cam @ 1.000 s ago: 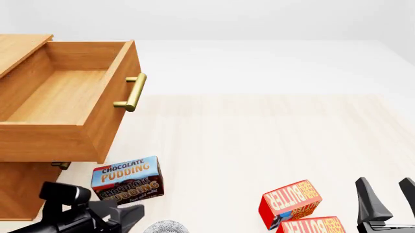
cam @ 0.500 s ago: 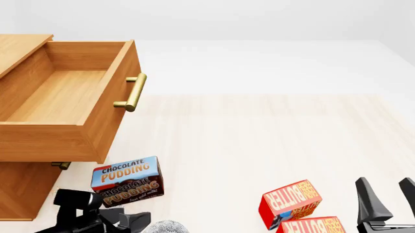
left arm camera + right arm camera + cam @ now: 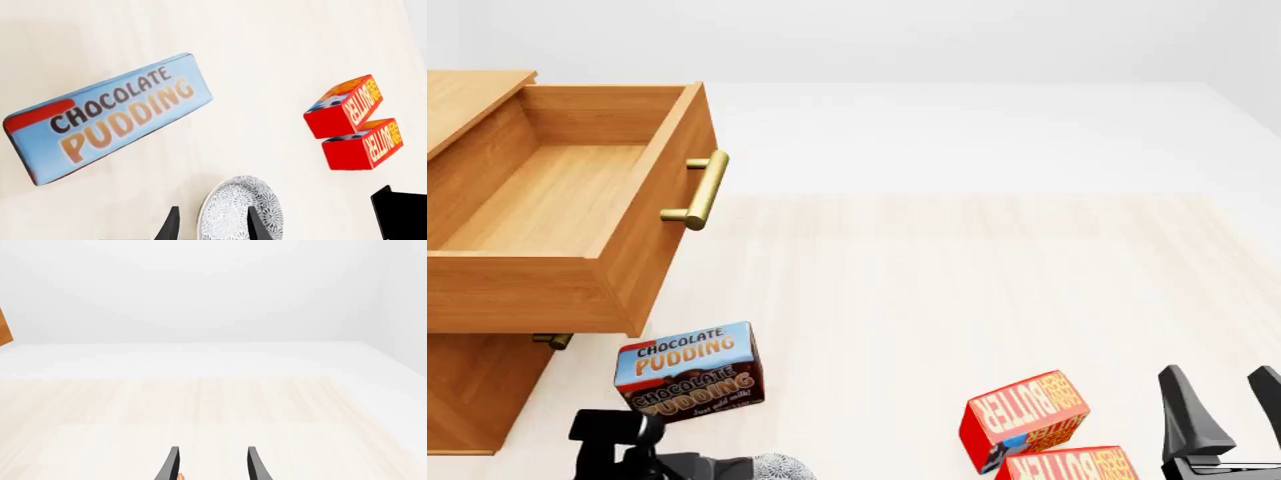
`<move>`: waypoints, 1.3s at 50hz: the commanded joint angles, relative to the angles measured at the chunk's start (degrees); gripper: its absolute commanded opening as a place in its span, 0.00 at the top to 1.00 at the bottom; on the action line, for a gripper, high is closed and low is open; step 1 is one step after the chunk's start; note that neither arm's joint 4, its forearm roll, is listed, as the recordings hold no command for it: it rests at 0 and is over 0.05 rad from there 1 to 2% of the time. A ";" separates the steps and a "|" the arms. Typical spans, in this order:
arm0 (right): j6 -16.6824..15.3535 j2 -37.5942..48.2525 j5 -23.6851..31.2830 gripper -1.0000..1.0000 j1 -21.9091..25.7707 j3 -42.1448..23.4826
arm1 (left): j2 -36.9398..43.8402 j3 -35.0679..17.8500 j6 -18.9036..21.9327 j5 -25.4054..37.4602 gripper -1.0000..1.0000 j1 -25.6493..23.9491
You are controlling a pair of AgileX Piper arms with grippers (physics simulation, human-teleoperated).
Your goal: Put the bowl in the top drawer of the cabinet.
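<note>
A: White lace-pattern bowl (image 3: 241, 210) sat at the table's (image 3: 961, 290) near edge, just near-right of the pudding box (image 3: 689, 373).
B: Left gripper (image 3: 211, 226)?
A: Jaws spread, straddling its rim, not clamped. Right gripper (image 3: 211, 464) spread, holding nothing. Top drawer (image 3: 561, 210) open.

The left gripper (image 3: 210, 227) has its two fingers apart over the bowl (image 3: 241, 209). A blue pudding box (image 3: 107, 118) and two red boxes (image 3: 353, 124) lie near.
</note>
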 commanded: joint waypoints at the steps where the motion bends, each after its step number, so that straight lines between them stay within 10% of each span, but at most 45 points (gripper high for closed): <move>1: 0.01 0.01 0.00 0.00 0.02 0.00 | 4.18 2.33 -2.69 -4.86 0.00 -1.17; 33: 0.01 0.00 0.00 0.00 -0.01 0.00 | 15.71 5.48 -7.12 -17.30 0.00 -3.39; 34: -0.01 -0.01 0.00 0.00 0.01 0.00 | 16.13 5.40 -7.06 -17.61 1.00 -3.45; 45: 0.01 0.01 0.00 0.00 0.00 0.00 | 19.48 4.49 -6.93 -19.59 1.00 -4.18; 65: 0.01 0.00 0.00 0.00 -0.01 0.00 | -0.78 -0.89 5.23 -1.01 1.00 -0.29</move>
